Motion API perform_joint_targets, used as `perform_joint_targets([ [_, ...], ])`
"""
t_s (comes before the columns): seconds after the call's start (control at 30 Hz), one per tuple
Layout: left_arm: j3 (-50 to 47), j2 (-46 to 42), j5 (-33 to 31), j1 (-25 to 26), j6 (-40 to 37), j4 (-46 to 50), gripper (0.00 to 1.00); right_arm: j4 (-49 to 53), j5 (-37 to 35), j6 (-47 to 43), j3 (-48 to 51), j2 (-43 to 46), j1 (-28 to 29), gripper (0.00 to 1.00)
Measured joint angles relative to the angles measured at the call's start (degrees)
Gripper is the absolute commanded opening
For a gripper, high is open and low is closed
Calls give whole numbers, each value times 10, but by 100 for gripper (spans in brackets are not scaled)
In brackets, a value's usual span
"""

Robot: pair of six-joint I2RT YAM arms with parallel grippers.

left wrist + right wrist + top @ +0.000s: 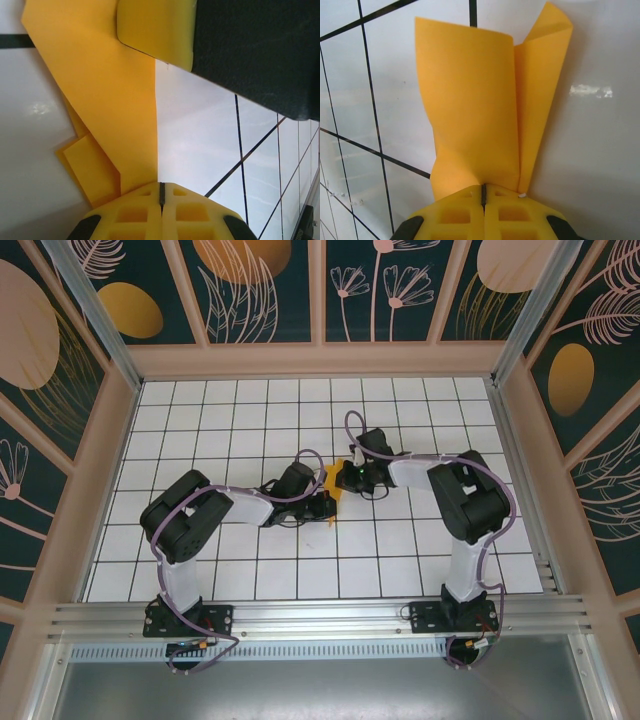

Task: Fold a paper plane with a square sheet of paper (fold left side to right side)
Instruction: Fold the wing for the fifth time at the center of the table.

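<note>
The square sheet of paper (333, 480), orange-yellow and folded into a narrower layered shape, sits mid-table between both grippers. My right gripper (348, 478) (483, 189) is shut on it; the paper (470, 100) bends up into the closed seam with a second flap beside it. My left gripper (323, 504) (161, 186) is shut, its tips resting at the near end of the paper (115, 115), whose straight edge runs to the seam and passes under one finger. In the left wrist view a right fingertip (155, 27) lies on the paper's far end.
A white gridded table (300, 580) lies inside low beige walls. Patterned dark panels stand behind and to both sides. Both arms reach in from the near rail (320, 615) and meet at the centre.
</note>
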State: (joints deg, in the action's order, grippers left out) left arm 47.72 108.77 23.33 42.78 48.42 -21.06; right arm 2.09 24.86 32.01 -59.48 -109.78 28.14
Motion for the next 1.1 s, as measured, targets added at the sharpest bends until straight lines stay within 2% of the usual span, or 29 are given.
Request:
perform_joint_targets([
  [0.6, 1, 2, -3, 0, 0, -4, 2, 16, -10, -24, -88, -59, -52, 3],
  [0.87, 1, 3, -7, 0, 0, -9, 2, 40, 6, -37, -122, -79, -66, 3],
  [1.1, 1, 3, -9, 0, 0, -10, 2, 36, -55, -53, -151, -83, -108, 4],
])
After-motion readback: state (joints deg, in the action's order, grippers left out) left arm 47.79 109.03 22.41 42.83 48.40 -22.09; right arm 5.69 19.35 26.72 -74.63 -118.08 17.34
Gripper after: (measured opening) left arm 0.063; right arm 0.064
